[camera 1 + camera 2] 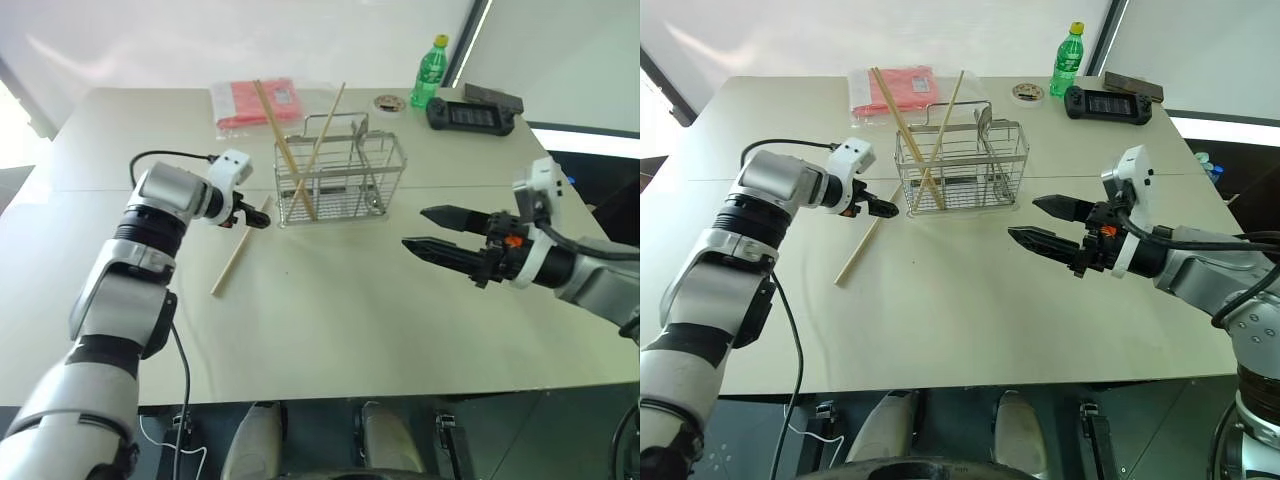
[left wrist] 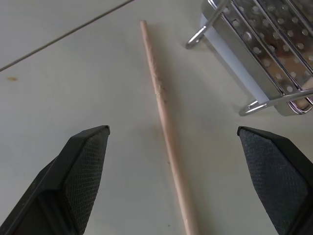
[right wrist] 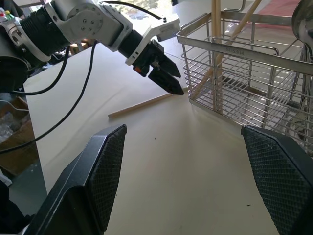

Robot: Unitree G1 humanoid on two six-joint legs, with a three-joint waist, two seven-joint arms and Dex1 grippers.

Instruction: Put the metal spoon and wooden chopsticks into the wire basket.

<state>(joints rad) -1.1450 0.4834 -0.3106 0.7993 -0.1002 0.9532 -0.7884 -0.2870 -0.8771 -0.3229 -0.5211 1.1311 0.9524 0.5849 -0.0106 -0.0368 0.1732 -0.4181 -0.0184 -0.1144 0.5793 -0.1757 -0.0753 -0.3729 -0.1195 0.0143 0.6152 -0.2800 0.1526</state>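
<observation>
Left tool spread astride a loose chopstick (right tool also spread).

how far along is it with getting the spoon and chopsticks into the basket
Done: three wooden chopsticks and the metal spoon stand in the wire basket. In hand: nothing; the open left gripper hovers over the last chopstick on the table. Left: lifting that one in.

Bright daylight from the back washes out the far wall; soft shadows, sharp focus
</observation>
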